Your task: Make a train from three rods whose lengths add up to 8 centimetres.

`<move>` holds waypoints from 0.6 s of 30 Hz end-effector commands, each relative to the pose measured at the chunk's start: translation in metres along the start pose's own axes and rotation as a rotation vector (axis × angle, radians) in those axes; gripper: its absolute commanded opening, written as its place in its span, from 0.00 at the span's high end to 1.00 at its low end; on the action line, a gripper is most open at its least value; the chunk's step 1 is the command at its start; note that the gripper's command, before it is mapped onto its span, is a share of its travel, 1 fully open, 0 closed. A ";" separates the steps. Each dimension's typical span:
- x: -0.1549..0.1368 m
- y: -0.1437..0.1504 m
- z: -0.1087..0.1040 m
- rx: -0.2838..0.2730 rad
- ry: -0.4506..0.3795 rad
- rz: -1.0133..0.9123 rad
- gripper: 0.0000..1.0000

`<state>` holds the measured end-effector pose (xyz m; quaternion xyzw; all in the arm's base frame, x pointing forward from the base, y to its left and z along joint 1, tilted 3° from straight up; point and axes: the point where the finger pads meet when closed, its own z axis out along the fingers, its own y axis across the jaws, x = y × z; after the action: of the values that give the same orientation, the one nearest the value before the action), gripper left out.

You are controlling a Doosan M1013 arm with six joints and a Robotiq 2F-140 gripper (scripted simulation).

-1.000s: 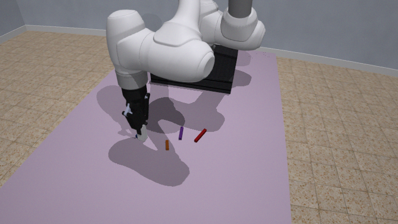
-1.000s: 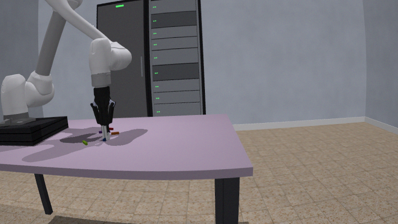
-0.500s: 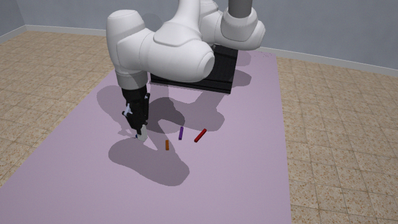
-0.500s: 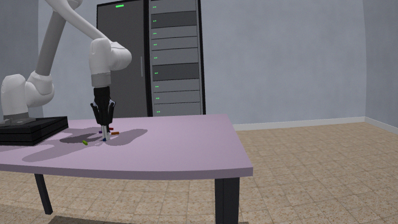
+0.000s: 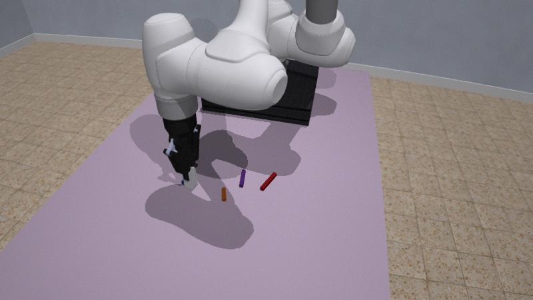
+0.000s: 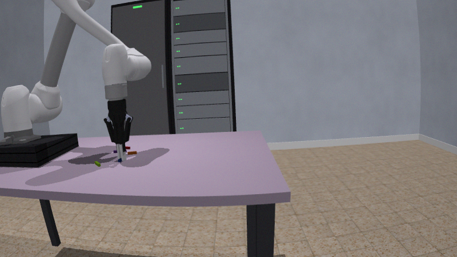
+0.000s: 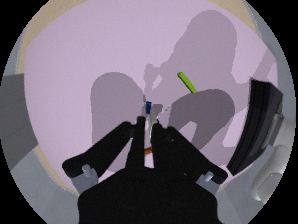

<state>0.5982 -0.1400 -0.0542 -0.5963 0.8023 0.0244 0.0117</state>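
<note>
My gripper (image 5: 190, 183) is down at the table top, left of the other rods, and is shut on a small blue rod (image 5: 182, 183). The blue rod shows at the fingertips in the exterior view (image 6: 119, 160) and in the wrist view (image 7: 149, 106). An orange rod (image 5: 223, 194) lies flat a little to the right of the gripper. A purple rod (image 5: 242, 177) and a red rod (image 5: 268, 181) lie farther right, each apart from the others. A lime rod (image 6: 97, 163) lies on the gripper's other side; it also shows in the wrist view (image 7: 188, 82).
The arm's black base (image 5: 294, 97) stands at the back of the lilac table (image 5: 223, 242). The arm's big white joints (image 5: 223, 67) hang over the rods and hide part of the table. A dark server cabinet (image 6: 172, 67) stands behind the table.
</note>
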 end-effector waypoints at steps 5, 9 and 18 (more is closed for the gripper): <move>0.000 0.000 0.000 0.000 0.000 0.000 0.92; 0.000 0.000 0.000 0.000 0.000 0.000 0.90; 0.000 0.000 0.000 0.000 0.000 0.000 0.85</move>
<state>0.5982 -0.1400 -0.0542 -0.5963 0.8023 0.0244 0.0117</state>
